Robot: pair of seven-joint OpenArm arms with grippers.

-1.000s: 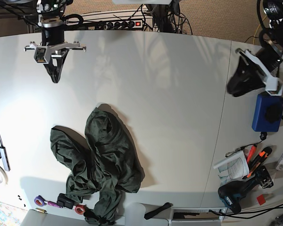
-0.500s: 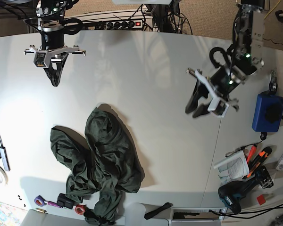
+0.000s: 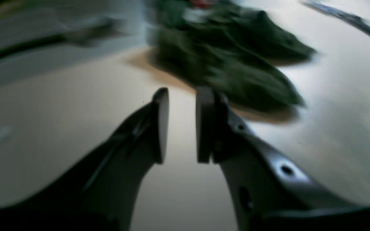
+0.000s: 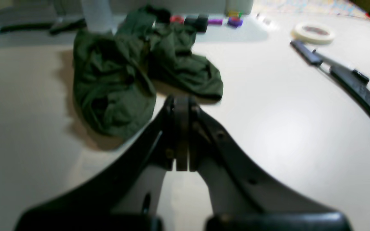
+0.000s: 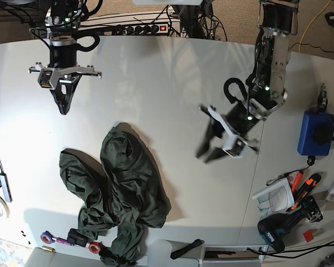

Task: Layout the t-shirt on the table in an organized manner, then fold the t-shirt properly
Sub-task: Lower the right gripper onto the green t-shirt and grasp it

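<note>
Crumpled t-shirt waits near the worktop's front edge, neither hand on it.

The t-shirt (image 5: 116,189) lies bunched in a heap on the worktop (image 5: 172,83), likely because spreading has not begun. The left hand (image 5: 211,149), jaws narrowly parted and holding nothing, hangs well above bare worktop, its arm angled toward the shirt. Farther back, the right hand (image 5: 63,104) points down at a slant, jaws pressed together, empty, well apart from the shirt.

Bright, even overhead light; soft shadows are cast beside the t-shirt (image 5: 119,192) on the table (image 5: 172,83). Left wrist view is heavily motion-blurred, right wrist mildly soft. Barrel distortion is seen at base-view edges.
</note>
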